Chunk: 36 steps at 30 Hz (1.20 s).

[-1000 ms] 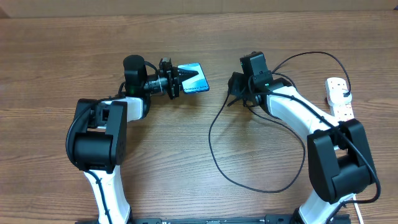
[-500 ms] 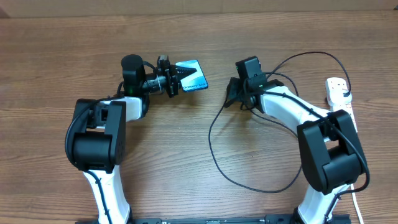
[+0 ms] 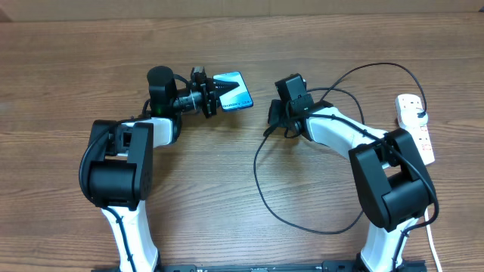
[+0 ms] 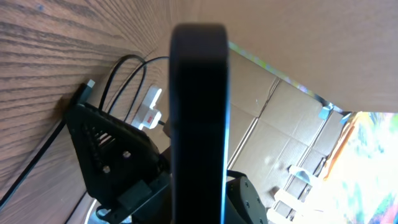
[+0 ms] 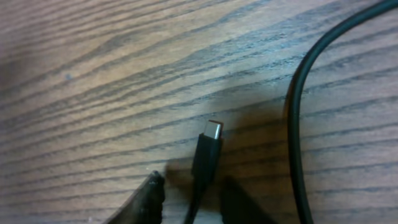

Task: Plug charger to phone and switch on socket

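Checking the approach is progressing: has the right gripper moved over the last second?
Yes. In the overhead view the right gripper has shifted left, away from the power strip and toward the phone; the charger's connector now lies between its fingers.

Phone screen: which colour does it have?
Bright cyan-blue. The phone shows it best in the overhead view.

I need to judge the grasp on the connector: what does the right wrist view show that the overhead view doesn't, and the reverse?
Only the right wrist view: the charger connector's metal tip, lying on the table between the right gripper's open fingertips. Only the overhead view: the phone clamped in the left gripper, the socket at the right edge, and the cable's full loop. Both: the black cable and the wooden table.
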Tool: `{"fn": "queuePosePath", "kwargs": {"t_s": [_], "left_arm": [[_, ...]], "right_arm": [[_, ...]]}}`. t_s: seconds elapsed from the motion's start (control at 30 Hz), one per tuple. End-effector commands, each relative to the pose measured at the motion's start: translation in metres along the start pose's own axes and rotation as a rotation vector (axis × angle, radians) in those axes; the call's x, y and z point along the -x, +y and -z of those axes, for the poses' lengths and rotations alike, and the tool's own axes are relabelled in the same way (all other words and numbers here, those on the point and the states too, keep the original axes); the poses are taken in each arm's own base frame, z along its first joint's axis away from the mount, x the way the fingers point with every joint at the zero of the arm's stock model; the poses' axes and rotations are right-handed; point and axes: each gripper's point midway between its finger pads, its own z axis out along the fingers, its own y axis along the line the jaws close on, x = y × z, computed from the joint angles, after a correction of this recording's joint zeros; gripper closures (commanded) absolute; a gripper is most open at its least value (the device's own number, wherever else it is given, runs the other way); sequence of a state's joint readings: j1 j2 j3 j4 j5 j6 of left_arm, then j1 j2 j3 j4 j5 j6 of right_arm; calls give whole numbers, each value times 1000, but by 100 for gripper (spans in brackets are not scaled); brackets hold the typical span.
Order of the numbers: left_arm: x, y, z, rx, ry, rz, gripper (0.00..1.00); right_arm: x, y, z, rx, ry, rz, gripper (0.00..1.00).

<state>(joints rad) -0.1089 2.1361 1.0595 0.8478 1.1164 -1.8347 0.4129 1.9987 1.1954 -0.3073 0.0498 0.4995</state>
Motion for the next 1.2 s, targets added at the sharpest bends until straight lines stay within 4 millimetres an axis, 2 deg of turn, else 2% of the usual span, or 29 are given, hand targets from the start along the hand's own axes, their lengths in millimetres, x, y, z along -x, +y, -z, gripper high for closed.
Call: {"fn": "queuePosePath", "kwargs": {"t_s": [0.0, 0.23, 0.47, 0.57, 0.67, 0.73, 0.83, 0.9, 1.0, 1.17], "left_arm": [[4, -13, 3, -23, -3, -16, 95], [7, -15, 8, -29, -8, -13, 96], [6, -15, 8, -28, -4, -20, 96], [5, -14, 8, -25, 3, -22, 96], [8, -15, 8, -30, -14, -68, 96], [10, -16, 8, -33, -27, -143, 96], [10, -17, 8, -33, -28, -173, 96], [9, -18, 7, -33, -27, -176, 96], [8, -17, 6, -33, -23, -175, 96], [8, -18, 1, -33, -35, -218, 96]], "right_arm": [[-4, -7, -7, -30, 7, -10, 79], [-4, -7, -8, -31, 8, -15, 96], [-7, 2, -3, 27, 59, -41, 96], [1, 10, 23, 118, 127, -55, 96], [11, 27, 65, 295, 156, -1, 96], [15, 31, 95, 374, 172, -1, 96], [11, 37, 136, 487, 214, -13, 96], [3, 49, 158, 591, 255, 11, 96], [-12, 62, 176, 695, 341, -4, 96], [-33, 80, 192, 805, 454, -13, 96]]}}
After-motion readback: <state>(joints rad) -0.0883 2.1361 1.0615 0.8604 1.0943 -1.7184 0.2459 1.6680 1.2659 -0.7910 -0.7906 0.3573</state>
